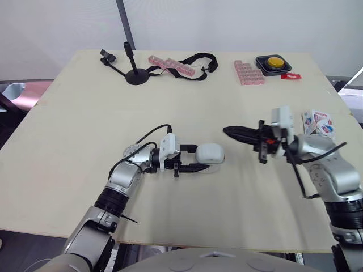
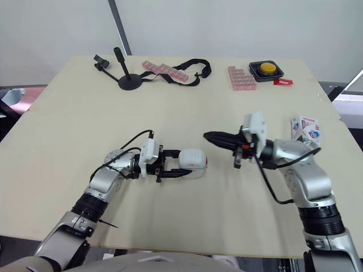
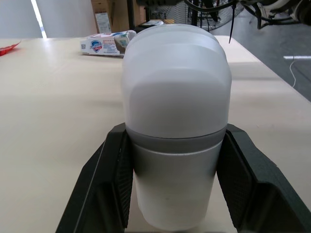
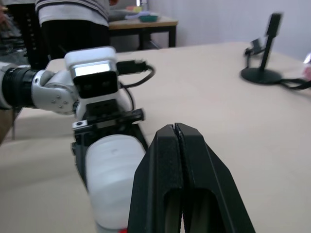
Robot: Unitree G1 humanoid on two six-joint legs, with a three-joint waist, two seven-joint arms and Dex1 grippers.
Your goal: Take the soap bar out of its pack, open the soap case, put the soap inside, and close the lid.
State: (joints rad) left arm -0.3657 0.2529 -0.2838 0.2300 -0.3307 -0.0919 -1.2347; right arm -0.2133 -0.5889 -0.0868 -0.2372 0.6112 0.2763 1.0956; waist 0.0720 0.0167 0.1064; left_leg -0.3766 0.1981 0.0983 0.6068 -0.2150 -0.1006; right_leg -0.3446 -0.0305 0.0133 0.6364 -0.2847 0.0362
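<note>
The left claw (image 1: pixel 194 159) clamps the smooth, frosted-white, round-ended plastic soap case (image 1: pixel 209 153), its length upright in front of the empty, fully closed right claw (image 1: pixel 227 131).

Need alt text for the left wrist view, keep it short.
The left end effector clamps a white soap case, lid closed, between its two black fingers. Beyond it, the soap pack lies on the beige table.

The soap case (image 3: pixel 175 121) looked like smooth frosted plastic, its lid milky and matt above a grey band. The left tool (image 1: pixel 193 159) clamping it had black matt plastic fingers (image 3: pixel 104 189) with finely textured inner faces. The right tool (image 4: pixel 175 130), pressed closed, showed a slight sheen. The soap pack (image 1: pixel 319 123) looked like glossy printed paper. The table (image 1: pixel 85 113) was pale, matt and wood-like.
</note>
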